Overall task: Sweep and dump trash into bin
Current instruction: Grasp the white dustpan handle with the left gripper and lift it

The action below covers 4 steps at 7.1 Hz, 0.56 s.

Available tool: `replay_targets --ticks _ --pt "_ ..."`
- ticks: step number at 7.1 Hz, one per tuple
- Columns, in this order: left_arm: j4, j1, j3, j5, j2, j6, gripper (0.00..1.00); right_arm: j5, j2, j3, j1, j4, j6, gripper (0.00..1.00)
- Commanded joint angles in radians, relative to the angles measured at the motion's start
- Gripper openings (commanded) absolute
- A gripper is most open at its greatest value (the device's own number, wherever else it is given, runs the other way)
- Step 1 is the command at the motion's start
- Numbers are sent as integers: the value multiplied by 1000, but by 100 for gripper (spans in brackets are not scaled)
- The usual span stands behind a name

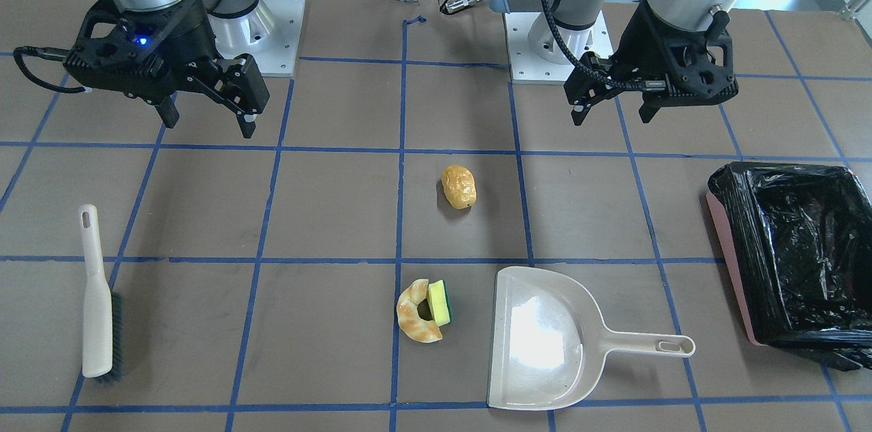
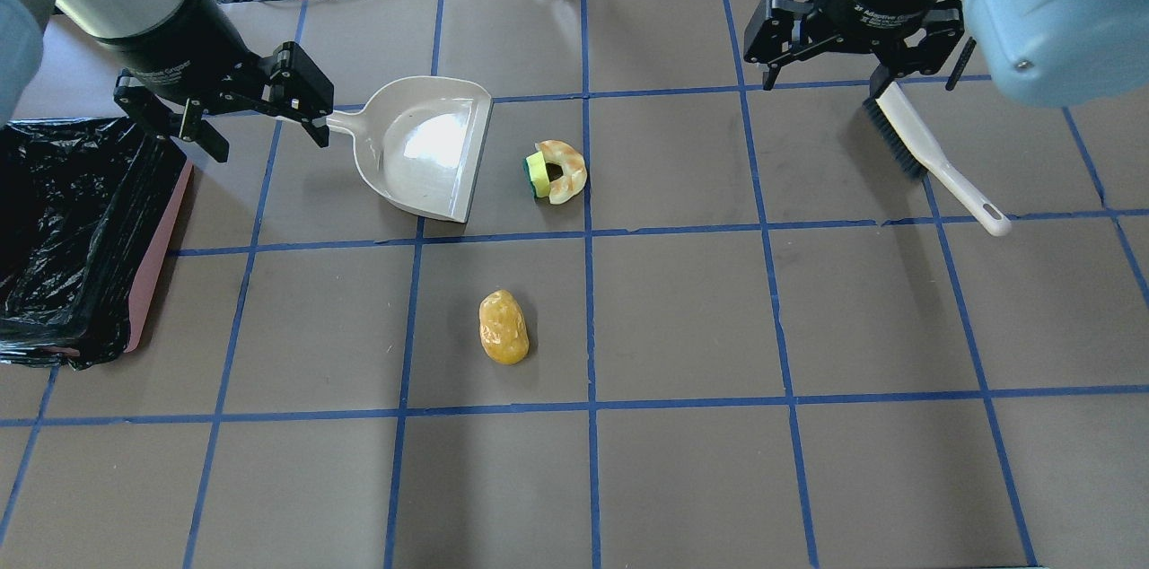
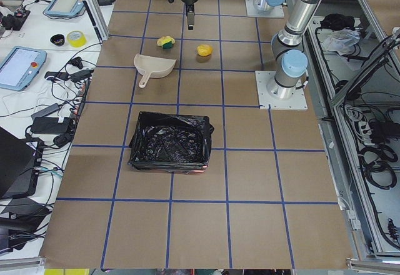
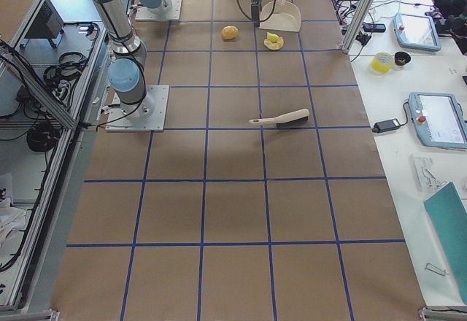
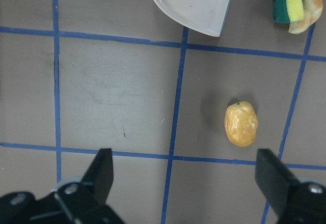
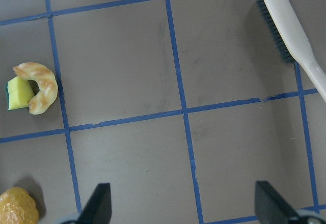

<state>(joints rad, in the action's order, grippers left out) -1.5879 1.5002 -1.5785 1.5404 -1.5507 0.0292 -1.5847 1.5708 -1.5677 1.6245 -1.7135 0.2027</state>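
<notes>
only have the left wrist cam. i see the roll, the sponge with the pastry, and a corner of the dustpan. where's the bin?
Observer: The bin sits on the robot's left, past the handle end of the dustpan.
Operator: and the brush?
Observer: The brush lies flat on the robot's right side, and nothing is holding it.
Operator: right hand doing anything?
Observer: The right hand is open and empty, raised and not touching the brush.
</notes>
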Motion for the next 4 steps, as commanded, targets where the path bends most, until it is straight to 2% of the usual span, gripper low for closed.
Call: replay_targets --ticks 1,4 --pt "15 -1 2 -3 -18 0 100 -4 0 -2 0 2 0 100" --pt "16 -12 3 1 -14 -2 100 -5 0 -2 0 3 -2 100"
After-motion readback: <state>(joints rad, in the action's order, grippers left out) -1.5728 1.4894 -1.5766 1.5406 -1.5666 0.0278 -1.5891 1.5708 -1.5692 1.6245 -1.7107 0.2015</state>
